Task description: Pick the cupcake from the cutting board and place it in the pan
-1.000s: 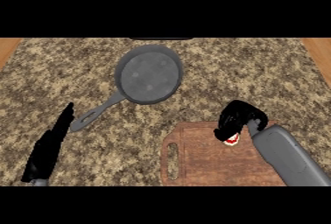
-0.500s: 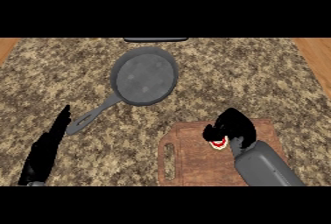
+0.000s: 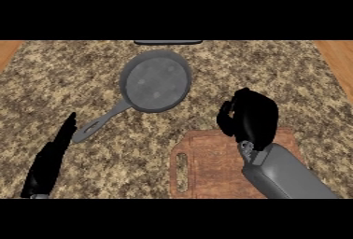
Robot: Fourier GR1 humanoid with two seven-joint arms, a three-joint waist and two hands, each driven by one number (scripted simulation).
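Head view: we are holding our curled right hand (image 3: pixel 250 117) above the cutting board's (image 3: pixel 207 163) far edge — cupcake hidden, presumably inside. Swinging left to the pan (image 3: pixel 156 86) may be tipping it out.

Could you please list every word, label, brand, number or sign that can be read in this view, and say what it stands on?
There is no readable text in this view.
The pan, the cutting board and the counter carry no words, numbers or signs.
The right hand and the left hand show no marking either.
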